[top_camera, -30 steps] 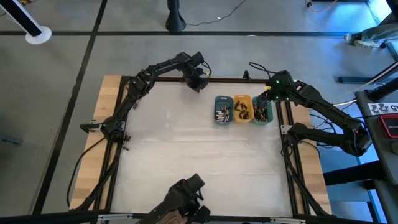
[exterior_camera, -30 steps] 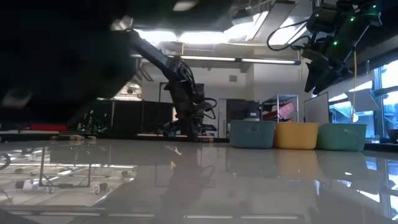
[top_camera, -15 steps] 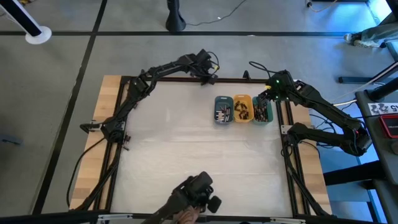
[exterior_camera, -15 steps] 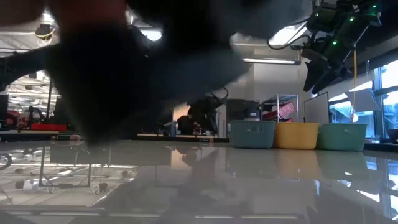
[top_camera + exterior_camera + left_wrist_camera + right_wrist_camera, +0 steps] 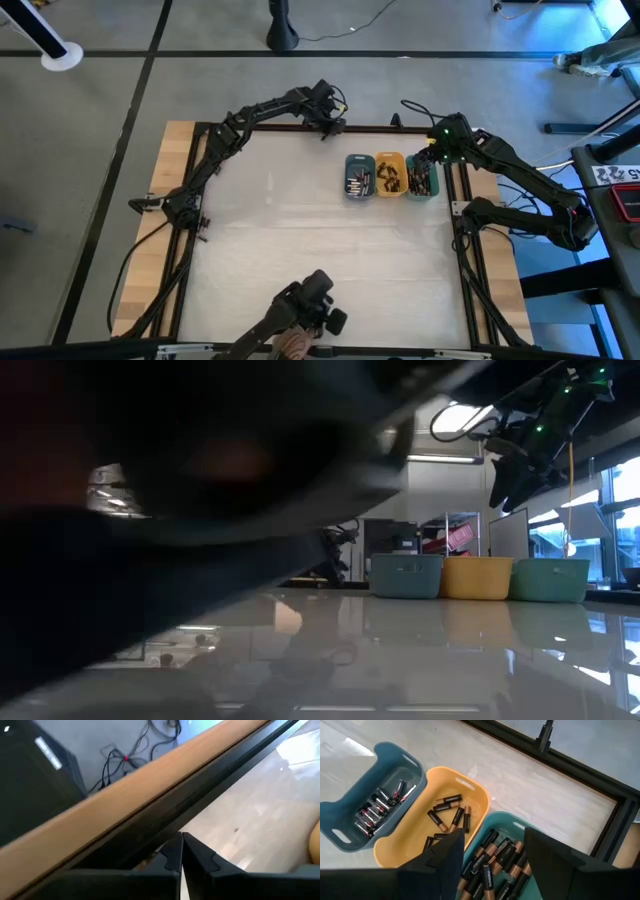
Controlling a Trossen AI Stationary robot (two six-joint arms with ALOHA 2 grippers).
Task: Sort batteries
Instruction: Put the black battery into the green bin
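Three small trays stand in a row at the far right: blue (image 5: 359, 176), orange (image 5: 390, 174) and green (image 5: 422, 178). The batteries lie inside them: silvery ones in the blue tray (image 5: 375, 807), dark copper-ended ones in the orange tray (image 5: 447, 815) and the green tray (image 5: 495, 860). My right gripper (image 5: 494, 845) hangs open above the green tray, with nothing between its fingers. My left gripper (image 5: 181, 839) is shut and empty, over the black rail at the table's far edge (image 5: 330, 112).
A black rail (image 5: 200, 795) and a wooden strip (image 5: 150, 775) run along the far edge. At the near edge a dark object (image 5: 310, 308) stands over the table and blocks most of the low view (image 5: 200, 510). The white tabletop (image 5: 300, 230) stretches left of the trays.
My left gripper has gone toward the table's far edge and a little right, from over the tabletop to over the far rail, tipping as it went. The dark object at the near edge has shifted and now covers more of the low view.
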